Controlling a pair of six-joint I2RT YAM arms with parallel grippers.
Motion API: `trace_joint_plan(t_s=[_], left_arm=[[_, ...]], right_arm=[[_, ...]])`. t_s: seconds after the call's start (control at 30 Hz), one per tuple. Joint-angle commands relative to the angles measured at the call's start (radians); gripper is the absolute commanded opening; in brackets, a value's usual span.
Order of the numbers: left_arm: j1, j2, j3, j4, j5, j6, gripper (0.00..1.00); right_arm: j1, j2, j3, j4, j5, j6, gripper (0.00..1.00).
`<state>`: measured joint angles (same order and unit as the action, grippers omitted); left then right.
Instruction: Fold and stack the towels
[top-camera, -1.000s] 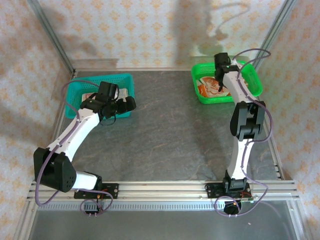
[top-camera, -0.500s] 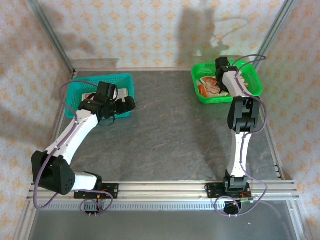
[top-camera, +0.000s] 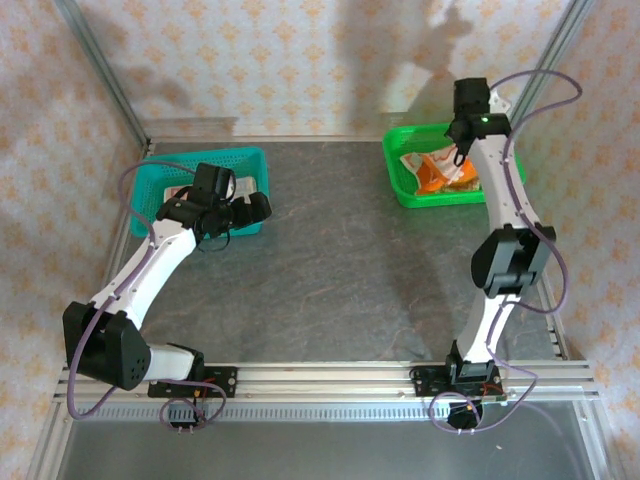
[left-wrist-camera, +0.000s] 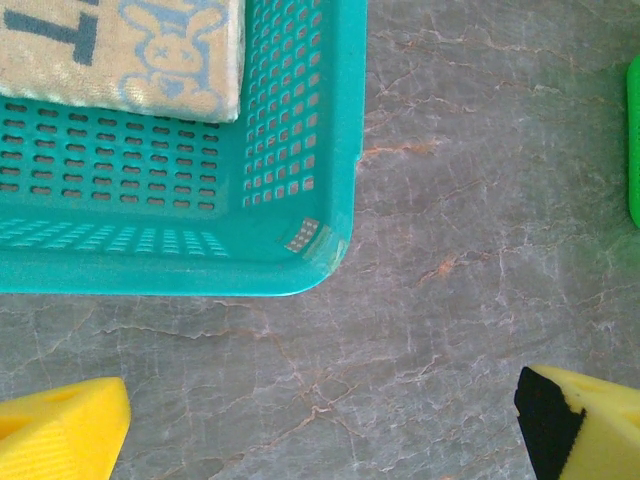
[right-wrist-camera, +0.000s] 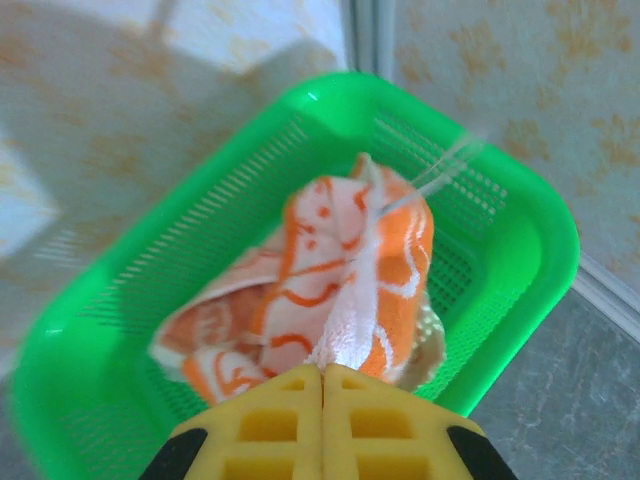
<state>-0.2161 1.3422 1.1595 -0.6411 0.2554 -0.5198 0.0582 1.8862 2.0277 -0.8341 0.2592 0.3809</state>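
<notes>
On the counter, a flat grey slab with a veined, stone-like finish, stand two white jointed arms, bolted to a ribbed metal rail at the near edge. The left arm reaches to the far left; the right arm reaches to the far right corner.

Two rectangular plastic baskets with perforated mesh walls and rounded corners sit on the counter, well apart. The teal basket lies far left and the green basket far right.

The towels lie bunched in a heap inside the green basket. They are soft terry cloth, orange with white print and cream with orange print. How many are in the heap cannot be told. One fold is drawn up into a peak above the rest.

One folded cloth, cream with a blue rabbit print, lies flat in the teal basket against its wall.

The right pincer is above the green basket. Its two yellow fingers are pressed together on the peak of the towels.

The left pincer hangs over bare counter just beside the near corner of the teal basket. Its yellow fingers stand wide apart and hold nothing.
</notes>
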Motion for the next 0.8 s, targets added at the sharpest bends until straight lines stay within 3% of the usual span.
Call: trace_joint_plan(t_s=[0.0,0.2,0.5,0.63,0.77], left_arm=[[-0.007,0.007,0.039,0.004,0.012,-0.004,1.00],[-0.007,0.013,0.050,0.012,0.019,-0.002,1.00],[-0.007,0.009,0.051,0.014,0.033,0.003,1.00],[-0.006,0.005,0.048,0.014,0.035,0.007,1.00],[-0.006,-0.008,0.033,0.015,0.041,-0.003,1.00]], right_arm=[[0.060,-0.073,0.061,0.021,-0.041,-0.060,0.00],[0.189,-0.106,0.246,-0.002,-0.064,-0.113,0.00],[0.359,-0.062,0.413,0.005,-0.259,-0.098,0.00],[0.392,-0.063,0.359,0.042,-0.339,-0.076,0.00],[0.393,-0.103,0.167,0.075,-0.345,-0.012,0.00]])
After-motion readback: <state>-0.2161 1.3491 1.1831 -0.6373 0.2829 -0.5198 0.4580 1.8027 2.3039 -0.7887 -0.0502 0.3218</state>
